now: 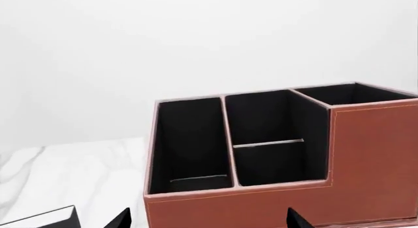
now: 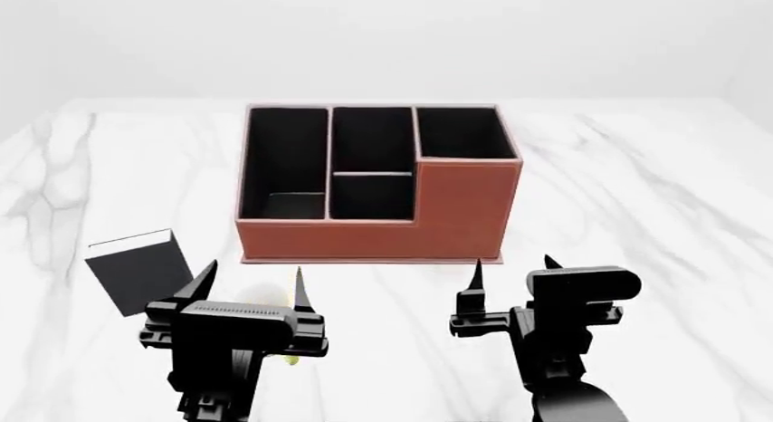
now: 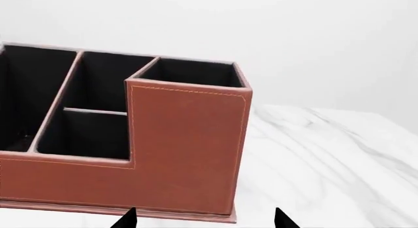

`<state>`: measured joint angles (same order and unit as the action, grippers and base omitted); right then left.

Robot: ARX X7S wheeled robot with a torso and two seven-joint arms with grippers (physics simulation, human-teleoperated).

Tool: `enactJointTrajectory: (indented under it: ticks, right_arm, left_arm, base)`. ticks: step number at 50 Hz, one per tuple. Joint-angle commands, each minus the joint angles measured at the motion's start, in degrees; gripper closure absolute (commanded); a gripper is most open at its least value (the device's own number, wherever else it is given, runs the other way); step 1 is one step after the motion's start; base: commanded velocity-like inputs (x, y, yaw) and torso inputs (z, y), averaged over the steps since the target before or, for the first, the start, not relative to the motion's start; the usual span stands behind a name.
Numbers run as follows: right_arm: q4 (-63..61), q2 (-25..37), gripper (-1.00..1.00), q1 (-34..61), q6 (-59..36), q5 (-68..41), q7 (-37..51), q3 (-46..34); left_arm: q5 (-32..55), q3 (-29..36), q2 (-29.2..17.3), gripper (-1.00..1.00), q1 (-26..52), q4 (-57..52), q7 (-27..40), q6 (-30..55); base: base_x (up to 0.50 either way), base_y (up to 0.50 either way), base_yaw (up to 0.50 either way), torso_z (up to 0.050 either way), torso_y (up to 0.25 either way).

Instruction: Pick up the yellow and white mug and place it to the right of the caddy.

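No writing shows on the caddy point(image 2: 453, 205) at frame centre. Left tool point(image 2: 250, 282) and right tool point(image 2: 513, 270) are both apart, lower frame; mug point(image 2: 290, 359) nearly hidden.

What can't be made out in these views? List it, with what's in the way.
- Head view: the yellow and white mug sits almost wholly behind the left gripper; only a yellow sliver shows.
- Both wrist views: the mug is out of frame.
- Left wrist view: the black slab is cut off by the bottom edge.
- Right wrist view: the caddy runs off the left edge.
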<state>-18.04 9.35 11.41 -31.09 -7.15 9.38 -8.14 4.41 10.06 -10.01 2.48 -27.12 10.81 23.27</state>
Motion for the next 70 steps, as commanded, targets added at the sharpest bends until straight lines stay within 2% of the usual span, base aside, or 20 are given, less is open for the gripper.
enactJointTrajectory:
  ticks: [1, 17, 18, 24, 47, 70]
  right_arm:
    - [-0.09, 0.28, -1.0, -0.23, 0.21, -0.65, 0.31, -0.14]
    - [-0.18, 0.37, -1.0, -0.31, 0.29, -0.74, 0.45, -0.17]
    - [-5.58, -5.74, -1.0, -4.18, -0.43, 8.62, -8.05, 4.58]
    - [-0.89, -4.71, -1.0, -0.81, -0.8, 7.31, -9.31, 3.67]
    - [-6.96, -0.06, -1.0, -0.2, -8.58, 1.24, -19.19, -3.13]
    - [-2.81, -2.31, -1.0, 4.27, -12.93, -3.03, -22.31, -7.61]
  left_arm:
    - [0.52, 0.28, -0.32, -1.0, -0.12, -0.49, 0.45, 0.31]
    - [0.81, 0.22, -0.28, -1.0, 0.07, -0.49, 0.63, 0.96]
    - [-6.53, -6.0, 6.99, -1.0, -1.59, 1.11, -8.88, -0.68]
    - [-6.32, -5.52, 6.8, -1.0, -0.54, -1.27, -7.41, 1.93]
    - [-6.0, -4.89, 5.16, -1.0, -0.8, -6.12, -2.79, 3.17]
    - [-6.39, -8.81, 3.91, -1.0, -1.8, -8.77, 3.76, 3.51]
  base:
    - [0.0, 0.0, 0.0, 0.0, 0.0]
    - [0.0, 0.0, 0.0, 0.0, 0.0]
    - [0.0, 0.0, 0.0, 0.0, 0.0]
    - [0.0, 0.0, 0.0, 0.0, 0.0]
    - [0.0, 0.0, 0.0, 0.0, 0.0]
    - [0.0, 0.0, 0.0, 0.0, 0.0]
